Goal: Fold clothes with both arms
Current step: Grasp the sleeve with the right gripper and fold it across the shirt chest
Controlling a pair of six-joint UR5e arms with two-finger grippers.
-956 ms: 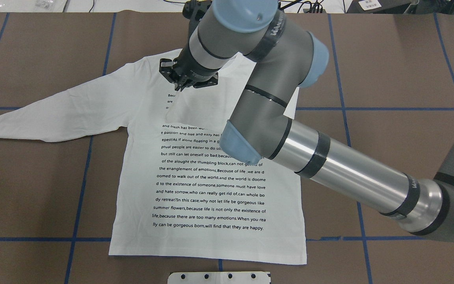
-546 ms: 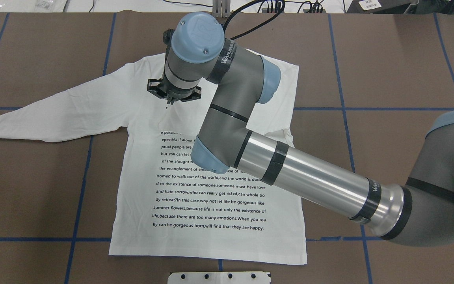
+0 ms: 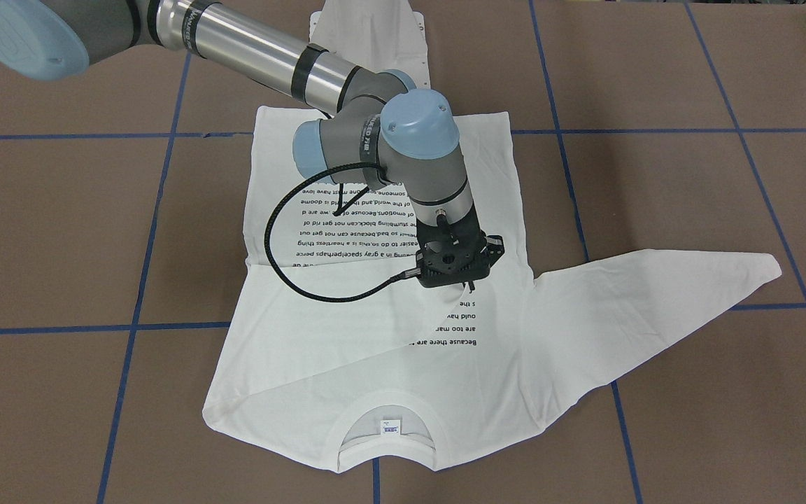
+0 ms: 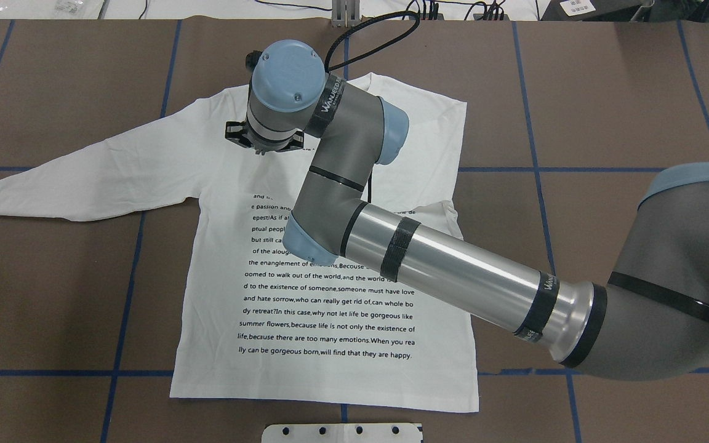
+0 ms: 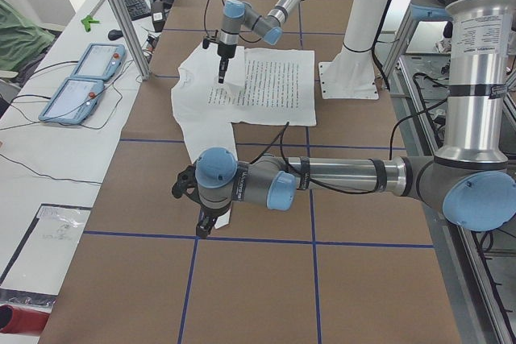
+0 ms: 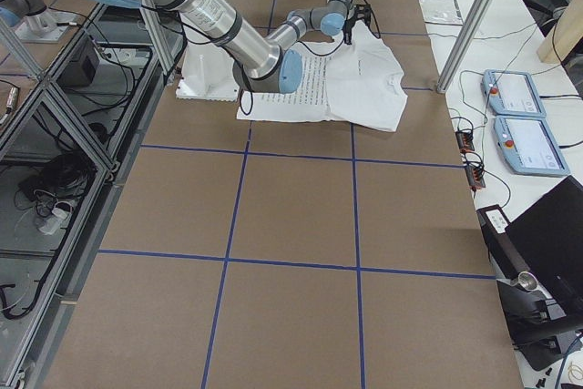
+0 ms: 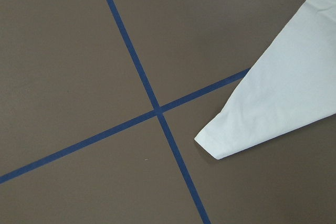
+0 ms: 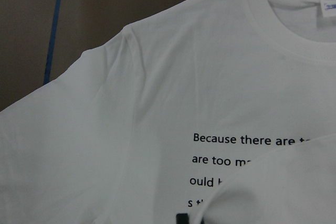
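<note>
A white long-sleeved T-shirt (image 4: pixel 330 307) lay flat on the brown table (image 4: pixel 607 92), printed side up, its hem toward the robot and its collar (image 3: pixel 385 413) toward the far side. The sleeve on the robot's left stretched straight out across the table. The other sleeve (image 3: pixel 319 336) was folded in over the chest, hiding part of the black text. The right claw (image 3: pixel 464 285) stood over the chest at the tip of that folded sleeve. It seemed clenched on the cloth, which rose to a peak beneath it, though the fingertips were mostly hidden. The left claw (image 5: pixel 205 221) hung close above the cuff of the spread sleeve, and I cannot tell whether it was released or clenched. The shirt looked thin, light and limp. It would likely sag and crease from any held point, and drag against the table instead of sliding cleanly. Edges with doubled cloth, such as a cuff, the hem corners or a shoulder seam, seemed the surest places to pinch. The front-facing view showed the neck label (image 3: pixel 390 425) and the diagonal fold line, which the arm covered in the overhead view. Only the left side view showed the left arm. The left wrist view showed the cuff (image 7: pixel 220 145) lying flat beside a crossing of blue tape lines (image 7: pixel 157 109).
</note>
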